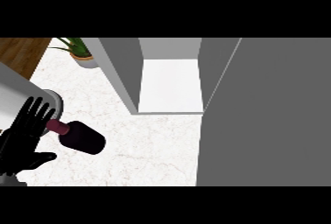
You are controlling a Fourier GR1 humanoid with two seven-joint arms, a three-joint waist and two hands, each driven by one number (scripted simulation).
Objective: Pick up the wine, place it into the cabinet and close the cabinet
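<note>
**Wine bottle stands just right of the left hand; cabinet stands open**

I see one hand only: the left hand (26, 131), at the view's left edge, fingers straight and spread, holding nothing. The right hand does not show.

The wine bottle (81, 136) stands upright on the marble counter (149, 148). In the view its neck points up-left toward the spread fingers (39, 114) and appears to touch or overlap them (I cannot tell whether contact is made). In the view its long axis runs from upper left to lower right, the dark body trailing away from the hand.

The cabinet (123, 74) stands up-right of the bottle, well apart, its interior shelf exposed. Its door (271, 113) is swung open at the view's right.

In my judgement the left hand must close round the body, not the neck.
</note>
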